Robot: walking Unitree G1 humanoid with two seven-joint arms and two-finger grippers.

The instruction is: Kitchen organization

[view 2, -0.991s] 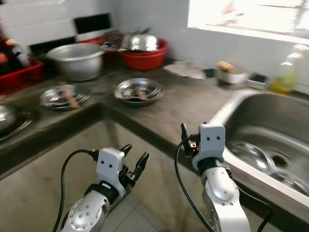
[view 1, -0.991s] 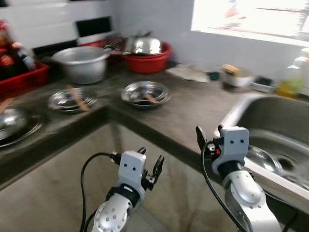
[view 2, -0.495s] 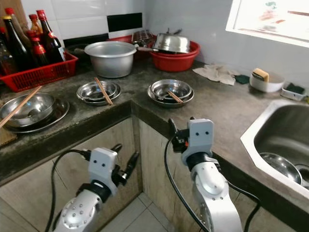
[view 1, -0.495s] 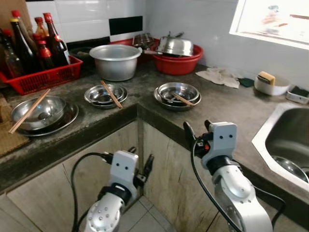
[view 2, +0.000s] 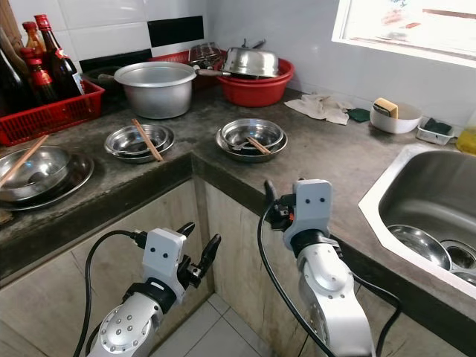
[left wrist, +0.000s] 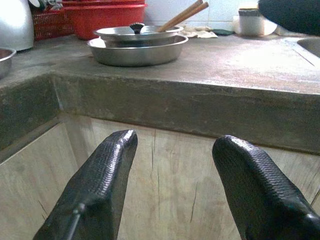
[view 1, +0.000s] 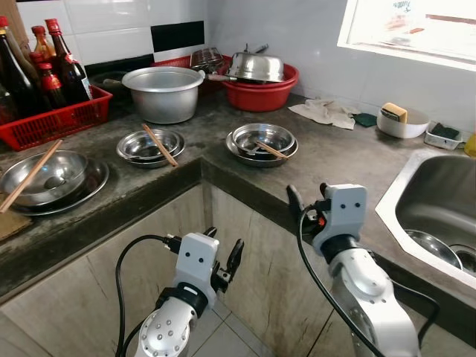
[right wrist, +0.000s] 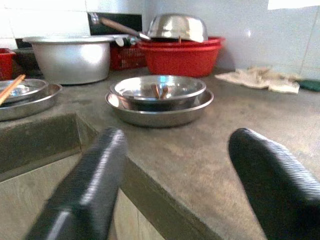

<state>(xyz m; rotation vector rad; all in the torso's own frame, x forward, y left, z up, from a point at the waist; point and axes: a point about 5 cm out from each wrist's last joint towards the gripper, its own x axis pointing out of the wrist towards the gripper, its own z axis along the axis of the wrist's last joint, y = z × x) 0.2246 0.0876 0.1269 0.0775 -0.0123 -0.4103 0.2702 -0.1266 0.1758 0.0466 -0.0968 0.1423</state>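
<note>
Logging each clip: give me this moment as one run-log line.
phase: approach | left gripper: open, low before cabinet | right gripper: open, at counter edge | nearest: steel bowls with chopsticks | held: nothing

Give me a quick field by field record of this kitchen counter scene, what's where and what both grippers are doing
Setting: L-shaped grey countertop with a steel sink at the robot's right
Corner dishes: stacked steel bowls with chopsticks near the inner corner
Left run: steel bowls with chopsticks; large steel bowl on a plate
Back row: aluminium pot, red basin holding a steel bowl, red basket of bottles
Left gripper: open, empty, low before the cabinet front
Right gripper: open, empty, at the counter edge
</note>
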